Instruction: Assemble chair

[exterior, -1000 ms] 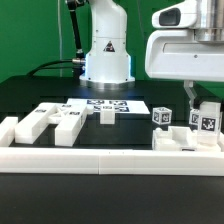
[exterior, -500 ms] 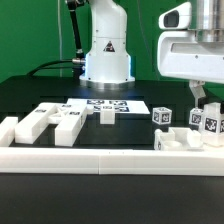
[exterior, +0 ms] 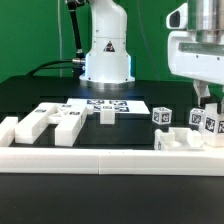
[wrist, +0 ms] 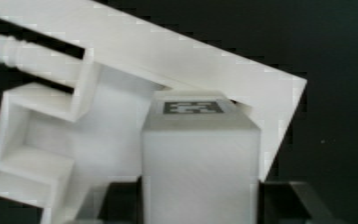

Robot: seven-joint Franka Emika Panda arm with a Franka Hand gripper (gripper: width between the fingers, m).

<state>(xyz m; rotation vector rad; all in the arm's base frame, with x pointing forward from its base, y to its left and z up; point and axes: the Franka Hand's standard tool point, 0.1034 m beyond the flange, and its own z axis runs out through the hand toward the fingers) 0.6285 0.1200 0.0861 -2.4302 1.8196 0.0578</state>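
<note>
Gripper (exterior: 206, 106) pinches upright tagged chair leg (wrist: 202, 150), long axis vertical, near counter (exterior: 40, 95) front edge at the exterior view's right. Seat slab (exterior: 178, 140) lies just below; next move likely a release.

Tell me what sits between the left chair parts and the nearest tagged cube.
One small white block and a tagged sheet, otherwise bare black table, seen in the exterior view.

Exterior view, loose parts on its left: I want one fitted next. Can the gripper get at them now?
Probably not yet: the gripper is shut on a block at that view's right. Nothing covers the loose parts, though.
</note>
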